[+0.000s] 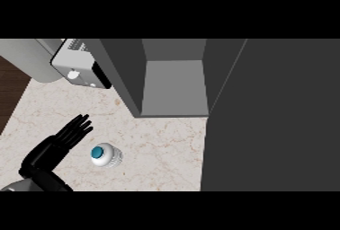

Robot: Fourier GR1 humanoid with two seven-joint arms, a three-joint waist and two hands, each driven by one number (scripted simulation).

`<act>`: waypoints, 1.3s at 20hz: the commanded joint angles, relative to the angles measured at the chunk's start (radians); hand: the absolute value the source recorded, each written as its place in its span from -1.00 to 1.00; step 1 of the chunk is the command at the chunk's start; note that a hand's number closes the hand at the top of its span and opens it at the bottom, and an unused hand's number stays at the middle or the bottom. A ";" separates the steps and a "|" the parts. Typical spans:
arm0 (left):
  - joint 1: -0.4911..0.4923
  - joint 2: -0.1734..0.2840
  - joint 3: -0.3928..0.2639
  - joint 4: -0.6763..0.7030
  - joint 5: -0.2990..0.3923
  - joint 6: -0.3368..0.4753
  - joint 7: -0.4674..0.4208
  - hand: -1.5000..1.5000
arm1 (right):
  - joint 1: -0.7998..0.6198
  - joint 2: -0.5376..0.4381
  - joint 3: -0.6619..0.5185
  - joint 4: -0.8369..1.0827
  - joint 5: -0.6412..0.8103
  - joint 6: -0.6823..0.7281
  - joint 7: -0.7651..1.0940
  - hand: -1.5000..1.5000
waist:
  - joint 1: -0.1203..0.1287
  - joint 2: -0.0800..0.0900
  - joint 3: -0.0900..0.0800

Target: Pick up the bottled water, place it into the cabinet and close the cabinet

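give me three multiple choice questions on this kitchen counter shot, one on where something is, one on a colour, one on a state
1. Where does the bottled water stand?
A. inside the cabinet
B. on the counter, just right of the left hand
C. on top of the toaster

2. What colour is the bottle's cap?
A. red
B. yellow
C. blue-teal

3. How is the cabinet now?
A. open, its shelf bare
B. shut
C. open, with the bottle on its shelf

Answers:
1 B: the bottle stands on the marble counter, close beside the left hand and apart from it.
2 C: seen from above, the cap is a blue-teal disc on a white body.
3 A: the door stands swung out at the right and the grey shelf inside shows with nothing on it.
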 commanded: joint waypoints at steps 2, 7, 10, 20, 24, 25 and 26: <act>-0.133 -0.015 -0.018 0.194 -0.089 0.071 -0.083 -1.00 | 0.014 -0.023 -0.017 -0.012 -0.028 0.016 -0.021 -1.00 | -0.001 0.000 0.000; -0.191 0.022 -0.018 0.425 -0.138 0.051 -0.222 -1.00 | -0.024 0.008 0.037 0.053 0.027 -0.011 -0.034 -1.00 | -0.003 0.003 -0.001; -0.236 0.019 -0.025 0.513 -0.131 0.042 -0.214 -1.00 | 0.078 0.000 0.082 -0.015 0.027 -0.012 -0.049 -1.00 | -0.009 0.002 -0.001; -0.303 -0.007 -0.090 0.696 -0.207 0.094 -0.372 -1.00 | -0.008 -0.013 0.031 0.027 0.028 -0.025 -0.049 -1.00 | -0.005 0.003 -0.001; -0.357 -0.025 -0.095 0.757 -0.209 0.110 -0.397 -1.00 | -0.073 -0.020 -0.027 0.088 -0.024 -0.013 -0.045 -1.00 | -0.006 0.006 -0.001; -0.339 -0.011 -0.096 0.780 -0.214 0.097 -0.433 -1.00 | -0.030 -0.038 0.004 0.024 -0.035 0.000 -0.015 -1.00 | -0.010 0.006 -0.002; -0.306 -0.012 -0.120 0.777 -0.236 0.092 -0.480 -1.00 | -0.028 -0.041 -0.020 0.025 -0.042 -0.001 -0.030 -1.00 | -0.011 0.006 -0.002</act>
